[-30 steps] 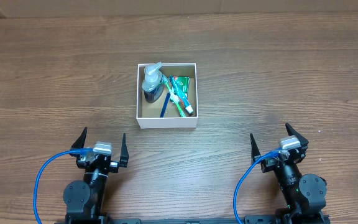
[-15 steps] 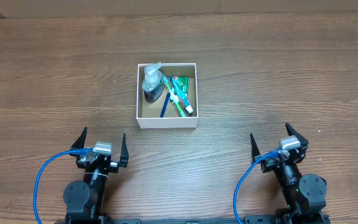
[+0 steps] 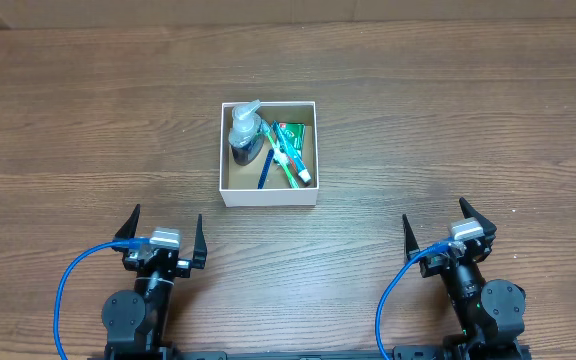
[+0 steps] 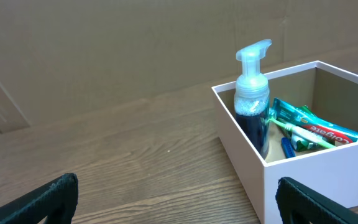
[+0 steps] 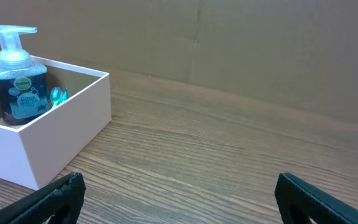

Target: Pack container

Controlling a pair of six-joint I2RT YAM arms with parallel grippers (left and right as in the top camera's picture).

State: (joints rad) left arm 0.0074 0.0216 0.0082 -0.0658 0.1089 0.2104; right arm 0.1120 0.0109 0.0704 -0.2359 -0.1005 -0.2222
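The container (image 3: pixel 268 194), a square white cardboard box with a brown inside, sits at the table's middle. It holds a dark blue pump bottle (image 3: pixel 245 135), a green toothpaste tube (image 3: pixel 290 134) and toothbrushes (image 3: pixel 286 165). It also shows in the left wrist view (image 4: pixel 294 168) and the right wrist view (image 5: pixel 48 134), with the pump bottle (image 4: pixel 252 106) (image 5: pixel 18 87) standing upright inside. My left gripper (image 3: pixel 165 227) (image 4: pixel 178 202) is open and empty near the front edge, left of the box. My right gripper (image 3: pixel 438 222) (image 5: pixel 179 199) is open and empty at the front right.
The wooden table (image 3: pixel 448 120) stretches around the box. A brown cardboard wall (image 4: pixel 104 43) stands behind the table in both wrist views.
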